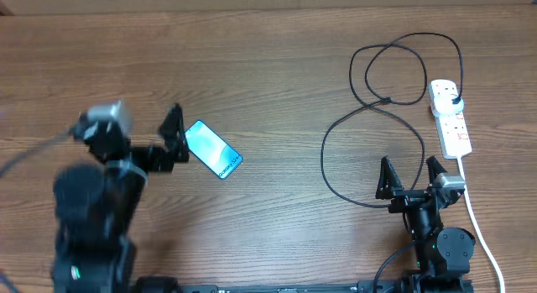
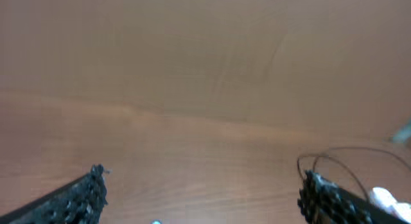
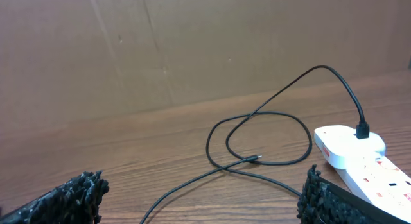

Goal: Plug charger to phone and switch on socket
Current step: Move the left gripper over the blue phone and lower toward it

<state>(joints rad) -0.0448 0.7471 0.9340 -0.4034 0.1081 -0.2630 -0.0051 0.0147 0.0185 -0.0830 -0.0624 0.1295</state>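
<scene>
The phone (image 1: 212,149), with a blue-teal screen, lies at an angle on the wooden table, left of centre. My left gripper (image 1: 178,138) is open and empty, just left of the phone and pointing past it. In the blurred left wrist view its fingers (image 2: 202,197) are spread wide over bare wood. The charger cable (image 1: 324,154) lies in loose loops at the right. Its black plug (image 1: 454,98) sits in the socket strip (image 1: 450,117). My right gripper (image 1: 411,171) is open and empty, below the loops. The right wrist view shows the cable (image 3: 212,137), its free tip (image 3: 255,159) and the strip (image 3: 366,163).
The strip's thick white cord (image 1: 480,226) runs down the right side past the right arm. A cardboard wall (image 3: 192,44) stands behind the table. The left arm's base (image 1: 88,226) fills the lower left corner.
</scene>
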